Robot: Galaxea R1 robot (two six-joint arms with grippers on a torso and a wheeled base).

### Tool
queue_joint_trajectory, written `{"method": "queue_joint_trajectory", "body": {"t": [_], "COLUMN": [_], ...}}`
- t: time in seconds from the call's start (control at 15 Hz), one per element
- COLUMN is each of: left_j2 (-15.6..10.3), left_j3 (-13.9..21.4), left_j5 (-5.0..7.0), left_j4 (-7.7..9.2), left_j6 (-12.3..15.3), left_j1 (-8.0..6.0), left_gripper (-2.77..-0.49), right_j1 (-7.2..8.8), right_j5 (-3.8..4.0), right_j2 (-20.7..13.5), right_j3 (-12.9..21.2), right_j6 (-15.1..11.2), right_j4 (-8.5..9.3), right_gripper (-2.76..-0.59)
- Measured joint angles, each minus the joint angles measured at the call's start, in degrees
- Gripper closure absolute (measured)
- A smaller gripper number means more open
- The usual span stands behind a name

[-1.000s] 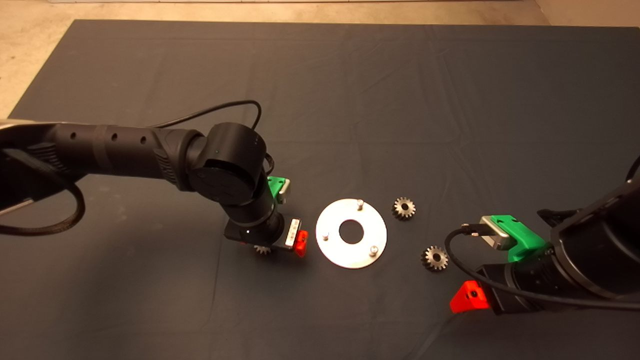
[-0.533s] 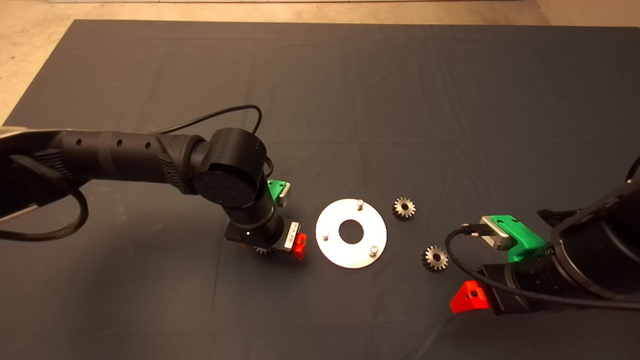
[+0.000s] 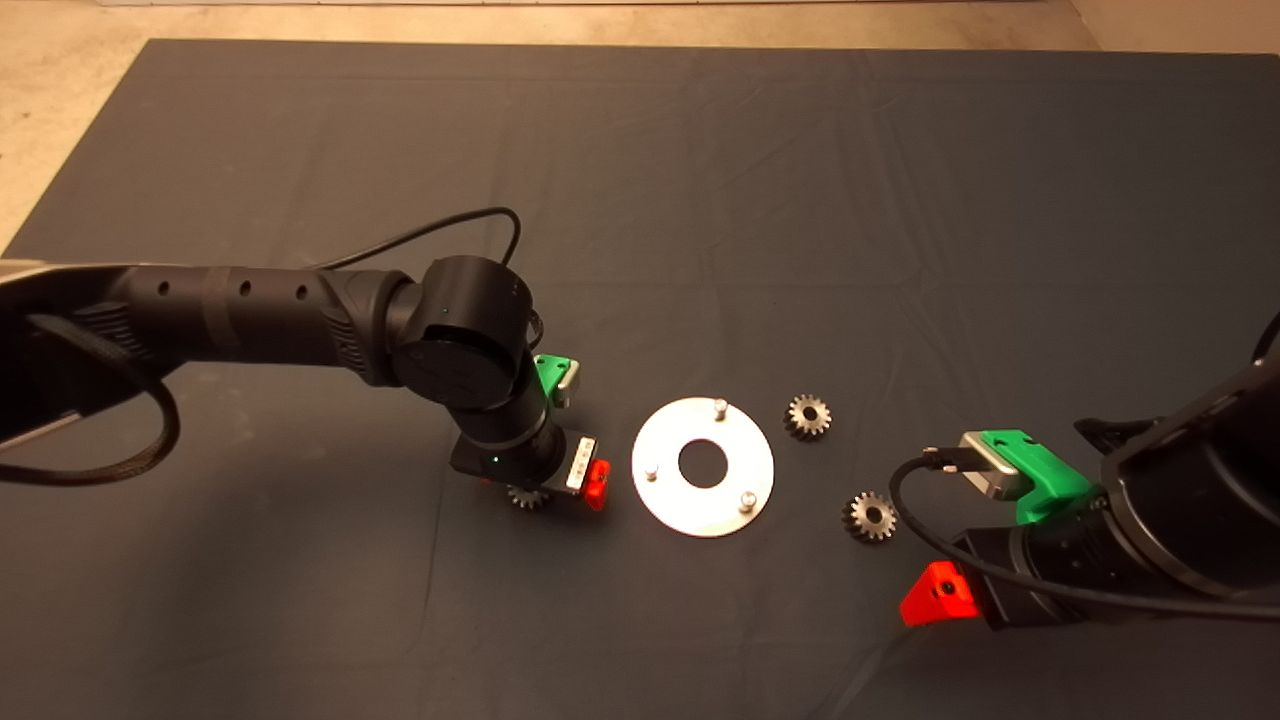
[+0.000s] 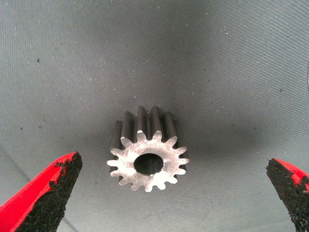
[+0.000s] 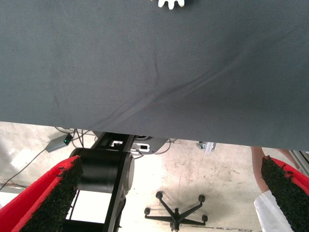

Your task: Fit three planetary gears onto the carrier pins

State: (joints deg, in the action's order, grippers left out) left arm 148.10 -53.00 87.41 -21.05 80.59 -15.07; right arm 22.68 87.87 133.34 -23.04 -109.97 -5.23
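Overhead head view of mat [image 3: 700, 180]; wrist views close above it, sharing its cloth.

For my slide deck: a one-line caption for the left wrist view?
Open left gripper straddles a gear lying flat on the mat, bore up, fingers clear on both sides.

1 gear [image 3: 526, 496] left of disc [image 3: 703, 467], 2 right

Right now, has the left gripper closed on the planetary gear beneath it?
No. In the left wrist view the left gripper is open, its fingers well clear on either side of the planetary gear on the mat.
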Motion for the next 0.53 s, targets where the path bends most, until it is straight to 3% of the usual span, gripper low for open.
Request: {"method": "queue_joint_trajectory", "body": {"t": [0.4,0.53], "left_j2": [0.0,0.0], "left_j3": [-1.0,-1.3], "left_j5": [0.01,0.02], "left_j4": [-0.05,-0.17], "left_j6": [-1.0,-1.7], "left_j1": [0.05,0.68], "left_gripper": [-2.77,-2.77], "right_j1": [0.00,0.01], "right_j5": [0.00,0.02], "right_j2": [0.0,0.0], "right_j3": [0.0,0.0], "right_j6": [0.0,0.0], "right_j4": [0.00,0.00], "right_gripper": [-2.75,-2.75]}}
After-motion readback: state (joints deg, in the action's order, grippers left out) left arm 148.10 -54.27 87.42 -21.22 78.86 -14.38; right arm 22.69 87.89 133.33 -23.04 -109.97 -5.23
